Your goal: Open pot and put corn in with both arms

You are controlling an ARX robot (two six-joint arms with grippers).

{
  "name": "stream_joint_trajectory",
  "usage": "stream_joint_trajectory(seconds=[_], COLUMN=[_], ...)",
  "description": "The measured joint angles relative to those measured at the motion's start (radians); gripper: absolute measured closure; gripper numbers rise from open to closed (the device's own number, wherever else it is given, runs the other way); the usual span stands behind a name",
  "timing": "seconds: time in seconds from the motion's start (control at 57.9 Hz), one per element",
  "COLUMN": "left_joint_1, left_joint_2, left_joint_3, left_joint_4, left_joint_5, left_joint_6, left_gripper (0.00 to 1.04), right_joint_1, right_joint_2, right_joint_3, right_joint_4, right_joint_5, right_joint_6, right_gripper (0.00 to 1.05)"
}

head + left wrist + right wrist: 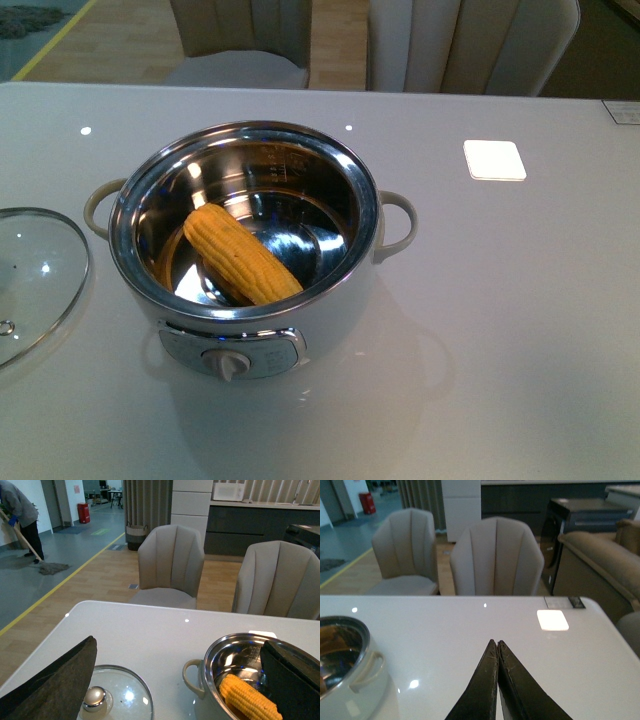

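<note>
The white pot [330, 310] stands open in the middle of the table, its steel bowl holding the corn. The yellow corn [240, 255] lies slanted inside the bowl. It also shows in the left wrist view [250, 700], inside the pot [200, 672]. My left gripper [175, 672] is open and empty, its fingers [55, 685] wide apart above the lid and the pot's left side. My right gripper [497, 645] is shut and empty over bare table to the right of the pot [355, 690]. Neither arm shows in the front view.
The glass lid [35, 270] with steel rim lies flat on the table left of the pot, its knob [95, 699] up. A bright light patch [494, 160] lies at the back right. Beige chairs [172, 565] stand behind the table's far edge.
</note>
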Motion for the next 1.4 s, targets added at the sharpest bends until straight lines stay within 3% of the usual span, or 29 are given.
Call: stream_joint_trajectory(seconds=[0.259,0.345,0.759,1.398], left_joint_1=[0.0,0.0,0.0,0.0], left_joint_2=[0.0,0.0,0.0,0.0], left_joint_3=[0.0,0.0,0.0,0.0], left_joint_4=[0.0,0.0,0.0,0.0], left_joint_5=[0.0,0.0,0.0,0.0], left_joint_6=[0.0,0.0,0.0,0.0], left_gripper=[0.07,0.07,0.07,0.07], right_joint_1=[0.0,0.0,0.0,0.0], right_joint_2=[-0.006,-0.006,-0.006,-0.006], right_joint_3=[0.0,0.0,0.0,0.0], right_joint_4=[-0.003,-0.003,-0.004,-0.004], right_joint_5=[0.0,0.0,0.0,0.0], right_joint_6=[0.0,0.0,0.0,0.002], right_gripper=[1.03,0.83,0.09,0.09])
